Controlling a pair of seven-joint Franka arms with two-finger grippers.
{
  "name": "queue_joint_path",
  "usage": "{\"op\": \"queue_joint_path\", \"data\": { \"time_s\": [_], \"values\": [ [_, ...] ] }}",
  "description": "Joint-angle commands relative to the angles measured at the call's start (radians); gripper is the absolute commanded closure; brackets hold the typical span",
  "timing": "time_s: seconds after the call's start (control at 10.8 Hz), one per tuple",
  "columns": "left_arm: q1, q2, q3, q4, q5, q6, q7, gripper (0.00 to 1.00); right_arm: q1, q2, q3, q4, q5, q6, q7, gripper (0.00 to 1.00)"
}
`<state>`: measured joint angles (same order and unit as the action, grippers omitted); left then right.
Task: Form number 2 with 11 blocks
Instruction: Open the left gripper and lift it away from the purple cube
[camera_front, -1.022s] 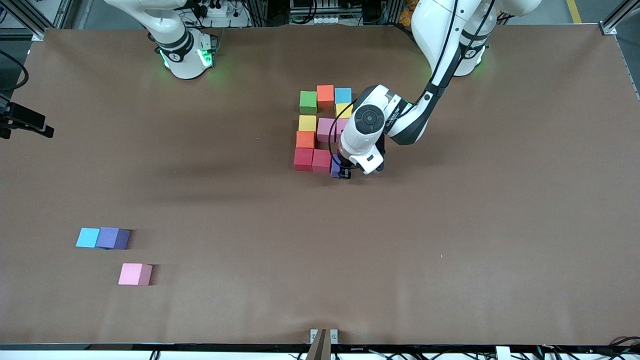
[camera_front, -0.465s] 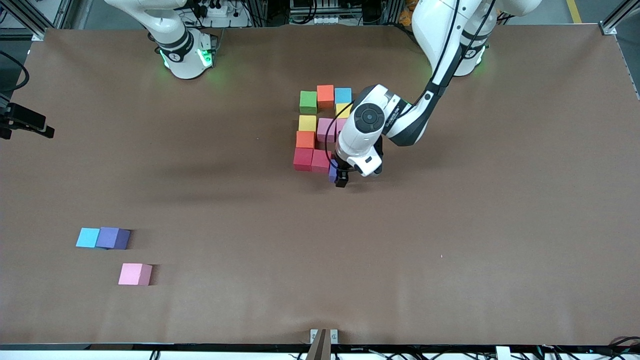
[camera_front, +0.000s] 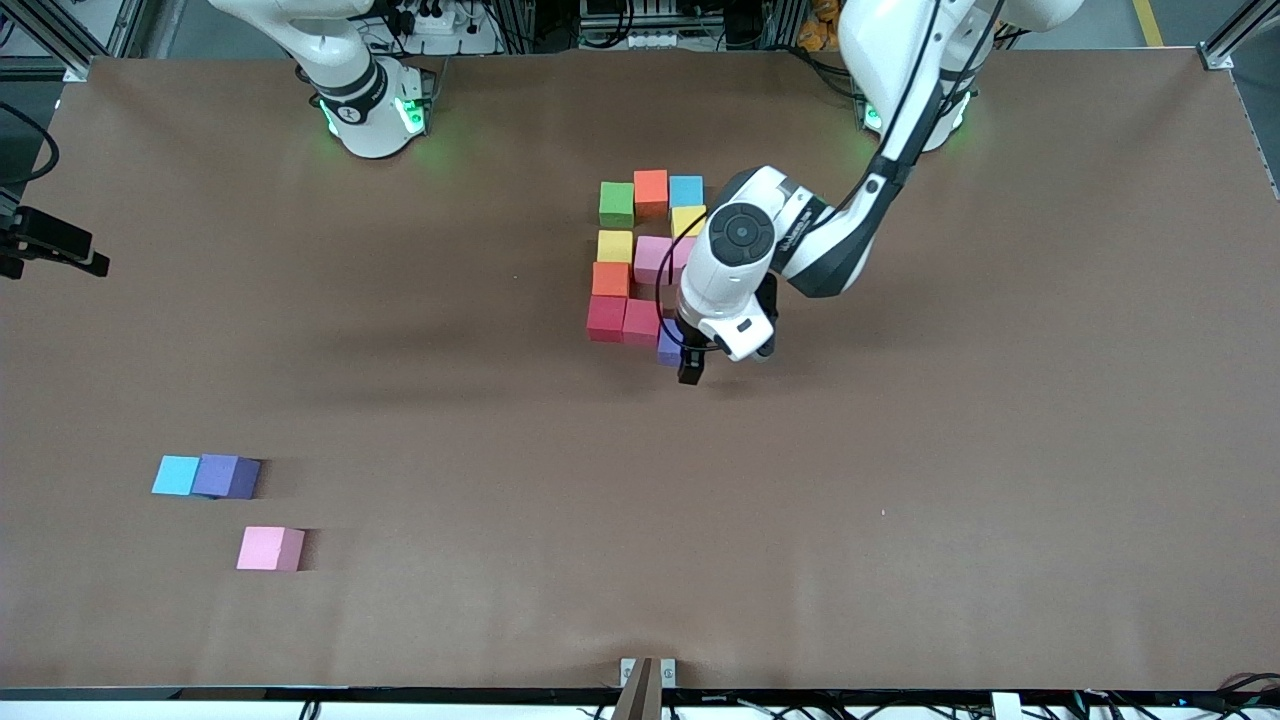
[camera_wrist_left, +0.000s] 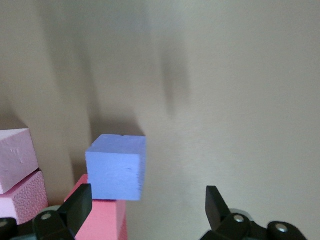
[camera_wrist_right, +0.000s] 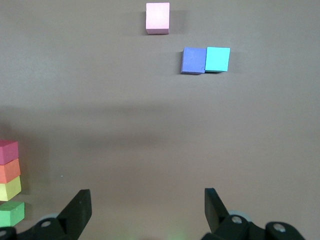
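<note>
The many-coloured number 2 lies mid-table: green (camera_front: 617, 203), orange (camera_front: 651, 192), blue (camera_front: 686, 190), yellow (camera_front: 688, 220), yellow (camera_front: 614, 245), pink (camera_front: 652, 258), orange (camera_front: 610, 279) and two red blocks (camera_front: 606, 318) (camera_front: 641, 321). A purple block (camera_front: 669, 347) ends the row nearest the front camera, partly hidden by the left arm. My left gripper (camera_front: 690, 372) is open and empty, just off that purple block (camera_wrist_left: 116, 167), which sits beside a red block (camera_wrist_left: 102, 220). My right gripper (camera_wrist_right: 145, 210) is open and empty, high over bare table, and waits.
Three spare blocks lie near the front camera toward the right arm's end: cyan (camera_front: 176, 475) touching purple (camera_front: 227, 476), and pink (camera_front: 270, 548). They also show in the right wrist view: pink (camera_wrist_right: 158, 17), purple (camera_wrist_right: 193, 60), cyan (camera_wrist_right: 217, 59).
My left gripper has drawn away from the purple block toward the front camera and a little up. The purple block stays in the row. The right arm has not moved.
</note>
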<state>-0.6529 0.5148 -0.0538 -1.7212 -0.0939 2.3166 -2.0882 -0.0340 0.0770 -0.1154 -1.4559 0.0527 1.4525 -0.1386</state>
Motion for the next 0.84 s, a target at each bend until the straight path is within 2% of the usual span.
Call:
{"op": "queue_joint_path", "data": {
  "time_s": [0.0, 0.46, 0.74],
  "values": [
    [0.050, -0.027, -0.001, 0.049, 0.023, -0.078, 0.081, 0.00, -0.004, 0.013, 0.005, 0.029, 0.009, -0.012, 0.016, 0.00],
    [0.087, -0.033, 0.049, 0.095, 0.028, -0.082, 0.357, 0.00, -0.004, 0.013, 0.006, 0.029, 0.010, -0.012, 0.016, 0.00],
    [0.110, -0.059, 0.092, 0.092, 0.029, -0.107, 0.654, 0.00, -0.004, 0.015, 0.006, 0.029, 0.010, -0.011, 0.016, 0.00]
  ]
}}
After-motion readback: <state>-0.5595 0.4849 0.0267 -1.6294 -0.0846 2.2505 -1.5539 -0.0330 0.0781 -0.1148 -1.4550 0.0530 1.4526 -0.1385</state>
